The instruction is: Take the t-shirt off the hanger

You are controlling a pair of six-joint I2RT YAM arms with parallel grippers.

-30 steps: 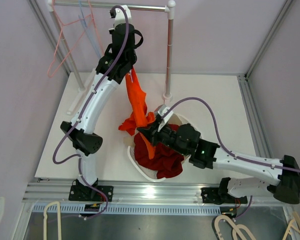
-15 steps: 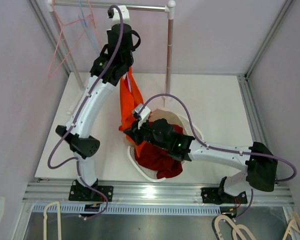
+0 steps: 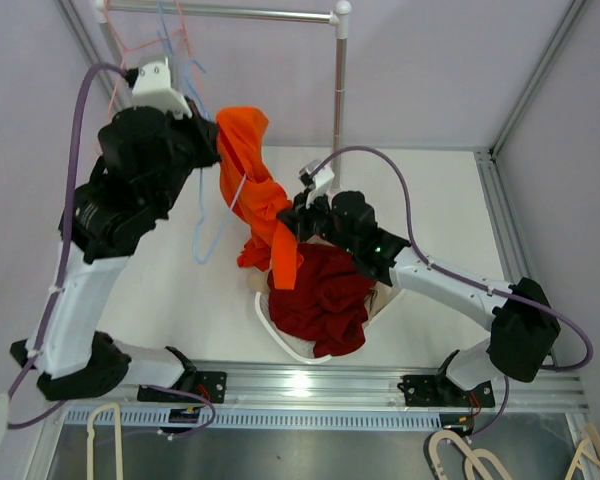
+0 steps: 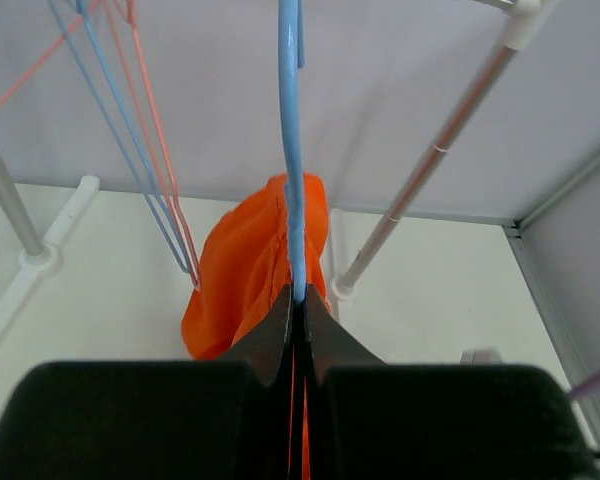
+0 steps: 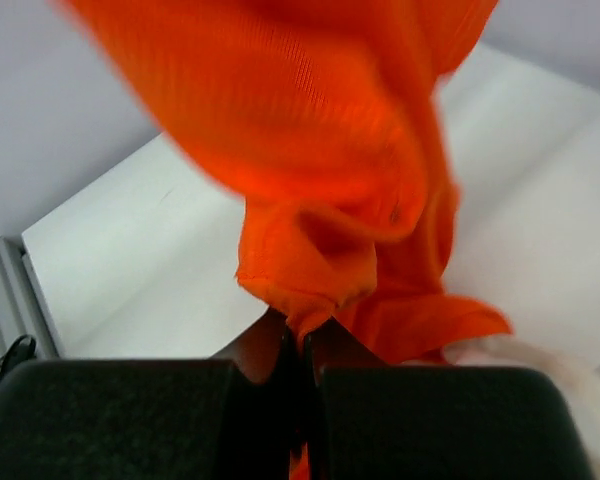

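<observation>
Stretched tight above the basket (image 3: 285, 347), the orange t-shirt (image 3: 252, 185) is halfway to freedom. A second ago I had it hanging straight down from under the rail (image 3: 230, 13). Since then the left arm has swung out, up and to the left of the basket, and the right arm has shifted a short way back toward the basket's far rim. The left end effector (image 4: 298, 300) is closed tight on the wire of the blue hanger (image 4: 291, 150), with the shirt bunched just past its fingertips. The right end effector (image 5: 302, 340) is pinched shut on a fold of the shirt's lower edge. In the overhead view a loop of the blue wire now hangs bare to the left of the cloth. I read that as the shirt starting to slide off. Its top is still draped where the left arm holds the hanger, so the job is not done. The shirt's tail trails down to the basket's far-left rim. The white basket, standing on the bench (image 3: 430, 200), holds a heap of dark red clothes (image 3: 320, 300) that fills most of it; the orange shirt is not yet inside.
</observation>
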